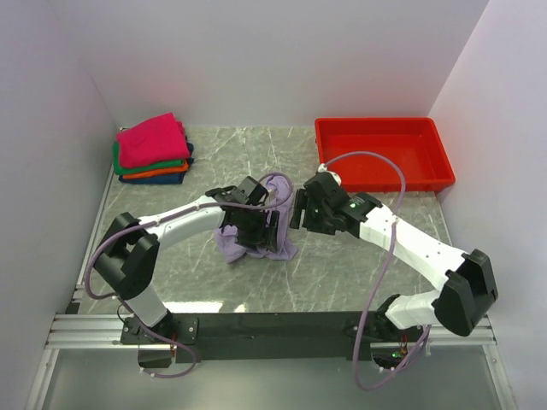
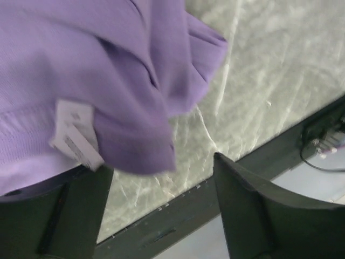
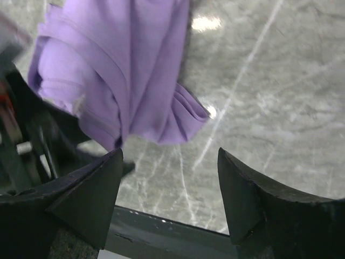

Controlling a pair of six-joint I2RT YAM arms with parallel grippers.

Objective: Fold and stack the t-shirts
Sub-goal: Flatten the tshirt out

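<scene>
Lilac shirt (image 1: 229, 245) lies crumpled left of the red tray (image 1: 376, 122), draped over one finger (image 2: 75, 216) of the left gripper (image 2: 161, 164), whose jaws stand apart, gripping nothing. Right gripper (image 3: 170, 154), nearer the tray, gapes empty beside the shirt.

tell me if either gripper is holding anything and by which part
Nothing is clamped. The left gripper is open, with the crumpled pale lavender cloth t-shirt only draped over one finger near its white label. The right gripper is open and empty.
</scene>
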